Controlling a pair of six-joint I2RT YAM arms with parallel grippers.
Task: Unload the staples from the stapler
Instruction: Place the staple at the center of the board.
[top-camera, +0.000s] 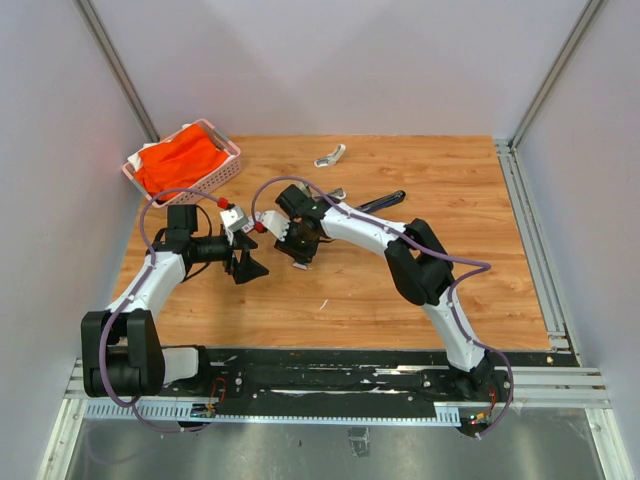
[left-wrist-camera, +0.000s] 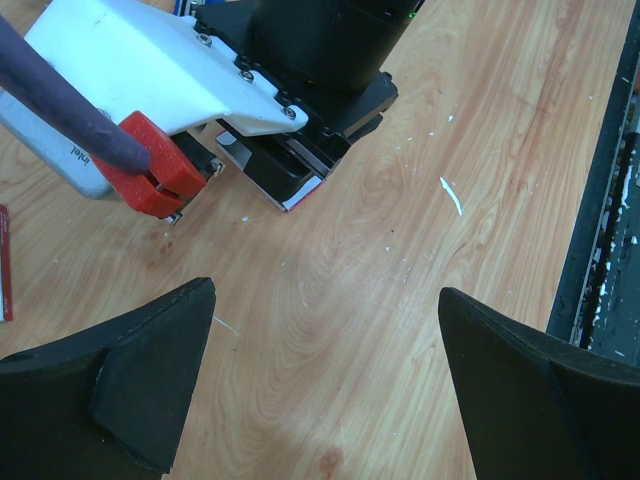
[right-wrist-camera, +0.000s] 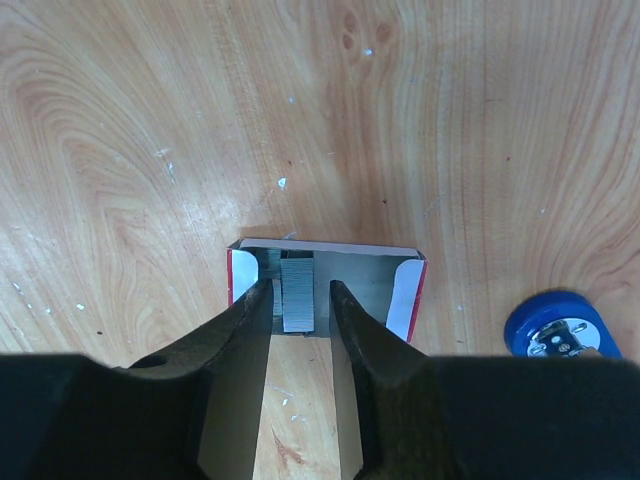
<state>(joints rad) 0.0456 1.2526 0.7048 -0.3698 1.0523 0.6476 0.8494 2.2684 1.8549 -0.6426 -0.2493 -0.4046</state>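
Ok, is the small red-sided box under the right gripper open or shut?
Open. The right wrist view looks straight into the small red-sided cardboard box, showing a silver-grey strip of staples inside it, between the fingers of the right gripper.

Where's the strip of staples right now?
In the right wrist view, the strip of staples lies inside the open red-and-white box, between the fingertips of the right claw, with a blue round object toward the picture's right edge.
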